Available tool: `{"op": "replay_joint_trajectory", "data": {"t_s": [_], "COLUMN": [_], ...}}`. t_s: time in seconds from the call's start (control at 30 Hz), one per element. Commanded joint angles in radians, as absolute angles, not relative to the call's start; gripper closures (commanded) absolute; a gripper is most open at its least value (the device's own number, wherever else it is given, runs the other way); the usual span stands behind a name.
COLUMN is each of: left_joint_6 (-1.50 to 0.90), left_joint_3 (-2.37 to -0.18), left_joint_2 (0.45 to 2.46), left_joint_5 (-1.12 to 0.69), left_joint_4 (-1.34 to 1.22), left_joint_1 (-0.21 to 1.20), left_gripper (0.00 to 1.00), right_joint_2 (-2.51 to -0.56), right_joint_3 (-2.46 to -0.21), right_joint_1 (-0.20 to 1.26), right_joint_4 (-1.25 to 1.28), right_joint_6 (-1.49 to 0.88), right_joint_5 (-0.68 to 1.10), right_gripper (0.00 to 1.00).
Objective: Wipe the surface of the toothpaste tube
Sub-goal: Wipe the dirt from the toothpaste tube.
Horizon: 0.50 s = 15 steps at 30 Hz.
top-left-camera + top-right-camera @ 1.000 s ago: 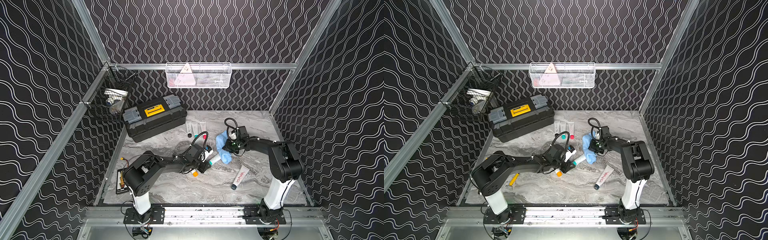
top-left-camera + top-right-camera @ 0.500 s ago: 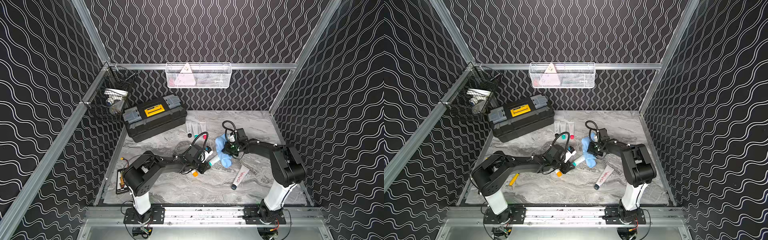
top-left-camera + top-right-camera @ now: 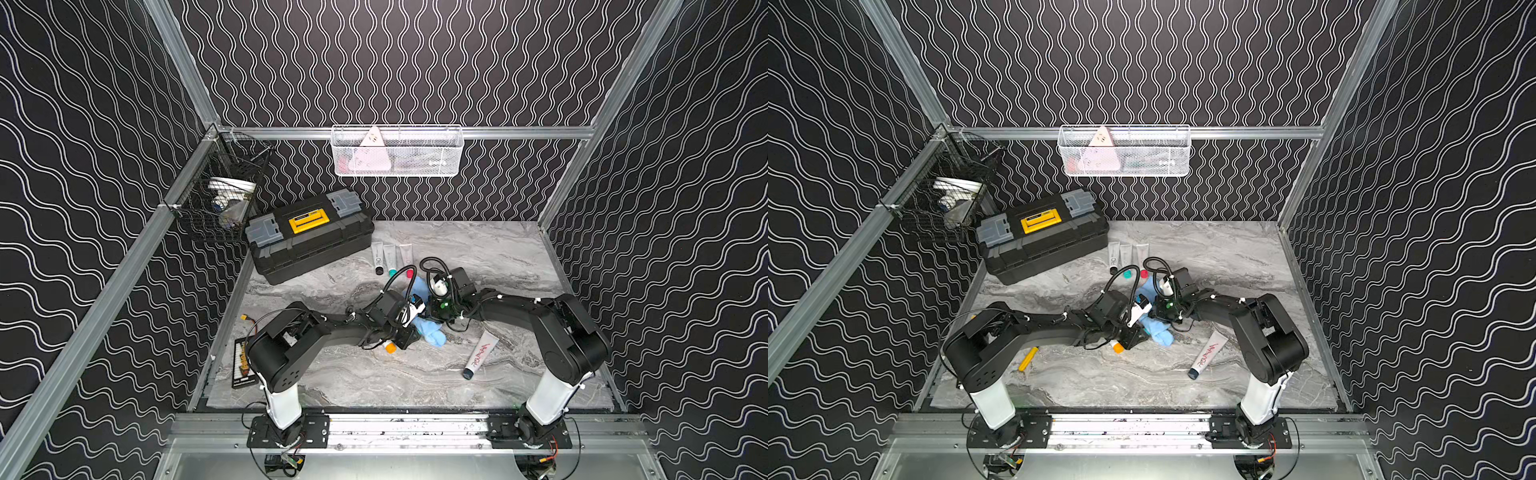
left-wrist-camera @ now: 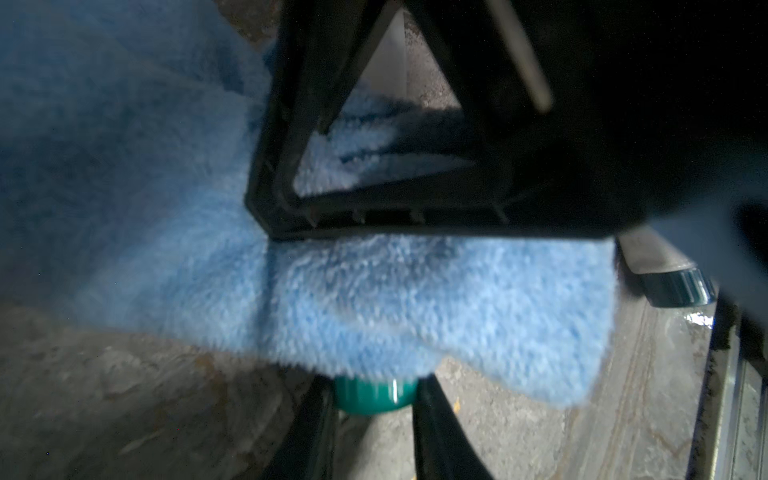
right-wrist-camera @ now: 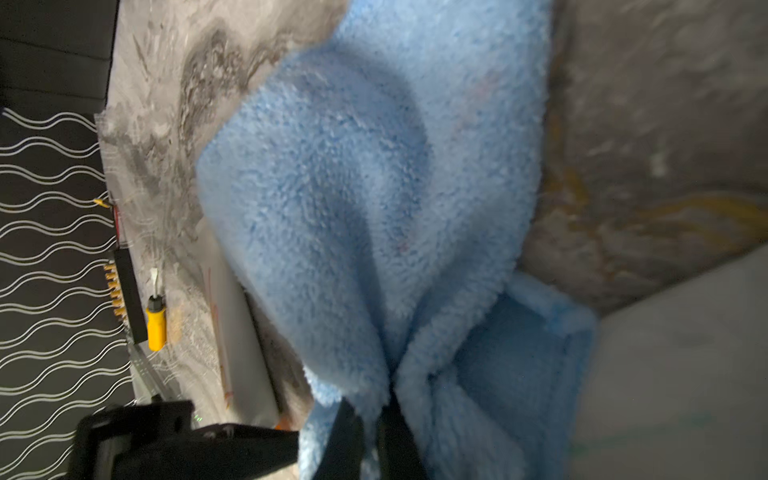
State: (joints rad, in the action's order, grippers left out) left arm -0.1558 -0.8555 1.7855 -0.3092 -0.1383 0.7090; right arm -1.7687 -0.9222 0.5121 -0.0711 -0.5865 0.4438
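Dragged leftward over the last second, the blue cloth [image 3: 432, 336] is now laid right over the toothpaste tube [image 4: 372, 397], whose body is hidden in both top views. Far left on the bench [image 3: 415, 390], the toolbox [image 3: 307, 237] is left untouched. Next, the left hand [image 3: 406, 334] is seen clamped on the tube near its green cap, low over mid-bench. It is judged to be held there so the tube cannot be pushed away under the stroke. Across it the cloth is draped, so that fleece is pressed on the tube's upper face. Then the right hand [image 5: 372, 411] is found closed tight on a bunched fold of cloth, just beside the left hand. Further right, a spare tube [image 3: 480, 353] is left lying alone.
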Motion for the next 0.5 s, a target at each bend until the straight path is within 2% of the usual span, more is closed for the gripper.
{"op": "replay_joint_trajectory", "data": {"t_s": [0.0,0.27,0.47], "left_joint_6": [-0.156,-0.157,-0.155], "left_joint_3": [-0.85,-0.845,-0.845], "left_joint_2": [1.775,1.77,1.769], "left_joint_5": [-0.286,-0.291,-0.294], "left_joint_4": [-0.229,-0.235,-0.233], "left_joint_1": [0.708,0.707,0.707], "left_gripper": [0.82,0.82,0.82], "right_joint_2": [-1.754,-1.776,-1.796], "right_joint_3": [-0.911,-0.949,-0.957], "right_joint_1": [0.528,0.524,0.461], "right_joint_4": [-0.108,-0.171,-0.173], "right_joint_6": [-0.64,-0.603,-0.584], "right_joint_5": [0.513,0.452,0.452], "right_gripper": [1.0,1.0,1.0]}}
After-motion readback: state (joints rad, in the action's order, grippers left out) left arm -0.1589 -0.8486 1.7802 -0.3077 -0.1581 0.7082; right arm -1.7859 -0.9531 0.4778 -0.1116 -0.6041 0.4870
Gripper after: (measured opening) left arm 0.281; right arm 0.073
